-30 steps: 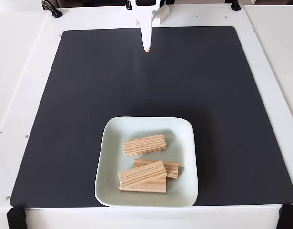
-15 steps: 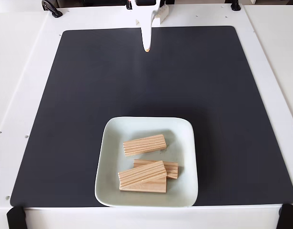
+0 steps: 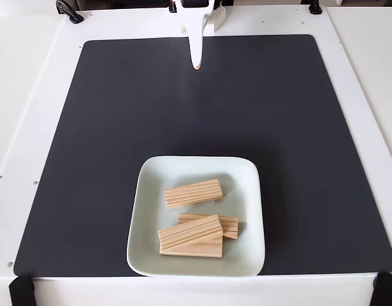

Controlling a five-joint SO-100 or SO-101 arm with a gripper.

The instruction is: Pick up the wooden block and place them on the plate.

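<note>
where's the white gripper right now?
In the fixed view the white gripper hangs at top centre over the far edge of the black mat, well apart from the pale square plate holding the grooved wooden blocks.

One fixed camera, high above the table's near edge.
It looks steeply down across the black mat (image 3: 183, 102) toward the arm's base at top.

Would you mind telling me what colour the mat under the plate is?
The mat is dark charcoal, nearly black, plain; the fixed view shows it under the plate.
</note>
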